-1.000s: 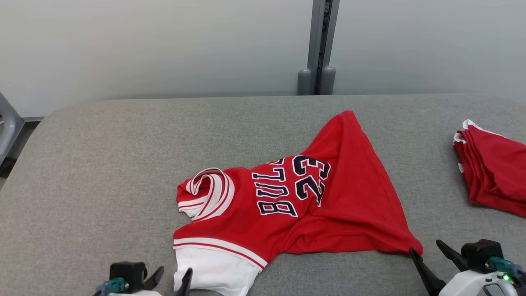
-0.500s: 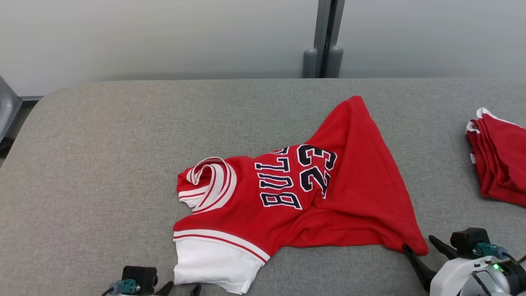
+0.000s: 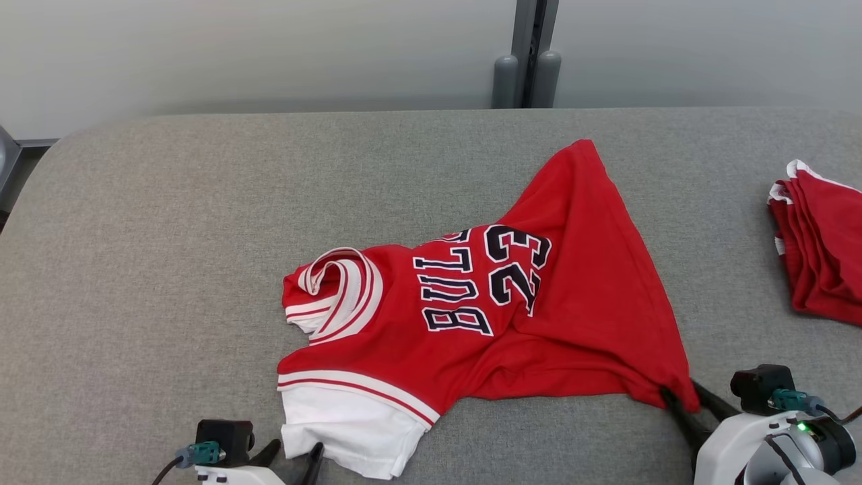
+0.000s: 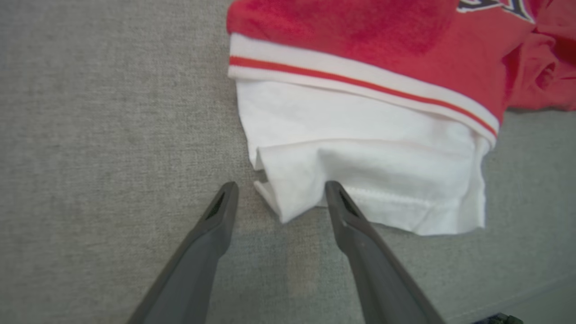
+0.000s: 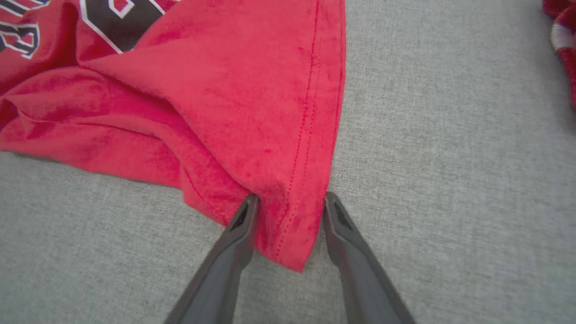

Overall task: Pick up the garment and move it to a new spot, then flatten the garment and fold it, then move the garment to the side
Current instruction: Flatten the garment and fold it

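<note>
Head view: the red shirt lies flat but wrinkled on the gray table. It is just past the tips of both claws and reaches from one claw to the other. It has dark letters and a 23 on it, a striped white and red neck band, and a white sleeve.

The left claw is at the white sleeve. In the left wrist view the left claw is wide apart. A loose corner of the sleeve pokes down into the gap between its two fingers. One finger tip is right at the edge of the white cloth. The other is on bare table beside it.

The right claw is at the shirt's red bottom corner. In the right wrist view the right claw has one finger on each side of that corner, and both tips touch the cloth. The gap is narrower than the left claw's. It is not yet pinching the cloth tight.

Farther out, off to the outer side of the right claw, a pile of folded red clothes sits at the table's edge, well apart from the shirt. Far past both claws, behind the table, a gray post stands up against a pale wall.
</note>
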Controlling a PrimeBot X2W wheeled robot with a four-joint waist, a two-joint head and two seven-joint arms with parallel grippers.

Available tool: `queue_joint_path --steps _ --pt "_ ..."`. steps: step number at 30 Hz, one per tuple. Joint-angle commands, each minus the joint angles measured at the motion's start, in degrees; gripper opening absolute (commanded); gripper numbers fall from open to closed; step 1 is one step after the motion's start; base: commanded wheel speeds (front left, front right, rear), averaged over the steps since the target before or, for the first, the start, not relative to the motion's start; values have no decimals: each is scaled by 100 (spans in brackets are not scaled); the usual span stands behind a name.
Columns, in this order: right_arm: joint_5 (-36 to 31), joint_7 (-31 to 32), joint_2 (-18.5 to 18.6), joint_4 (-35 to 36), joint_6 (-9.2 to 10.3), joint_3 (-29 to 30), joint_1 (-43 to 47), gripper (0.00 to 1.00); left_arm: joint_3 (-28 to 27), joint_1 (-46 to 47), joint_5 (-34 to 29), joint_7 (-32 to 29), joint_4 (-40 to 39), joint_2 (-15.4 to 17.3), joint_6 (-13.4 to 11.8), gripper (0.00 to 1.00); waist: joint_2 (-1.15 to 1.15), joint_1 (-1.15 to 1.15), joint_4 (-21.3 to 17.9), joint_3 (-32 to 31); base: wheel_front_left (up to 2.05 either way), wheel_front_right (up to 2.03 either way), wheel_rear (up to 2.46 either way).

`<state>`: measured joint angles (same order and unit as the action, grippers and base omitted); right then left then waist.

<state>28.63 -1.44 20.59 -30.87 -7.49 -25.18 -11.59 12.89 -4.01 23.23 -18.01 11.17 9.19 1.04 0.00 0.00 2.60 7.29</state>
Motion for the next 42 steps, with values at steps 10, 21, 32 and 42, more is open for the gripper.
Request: queue_joint_path --steps 10,21,32,42 --pt "228 -311 62 -187 0 -159 -49 0 91 -83 161 -175 -273 95 155 0 0 0 86 -195 0 0 0" --pt "239 -675 68 199 0 175 267 0 -98 -461 444 -198 -1640 247 158 0 0 0 121 -523 0 0 0" --pt "318 -479 181 806 0 432 -315 0 -176 733 685 -392 -2108 390 364 0 0 0 63 -233 0 0 0" --pt "1368 -478 87 757 -1 252 -2423 0 -68 3711 915 -640 -735 519 592 0 0 0 -80 936 0 0 0"
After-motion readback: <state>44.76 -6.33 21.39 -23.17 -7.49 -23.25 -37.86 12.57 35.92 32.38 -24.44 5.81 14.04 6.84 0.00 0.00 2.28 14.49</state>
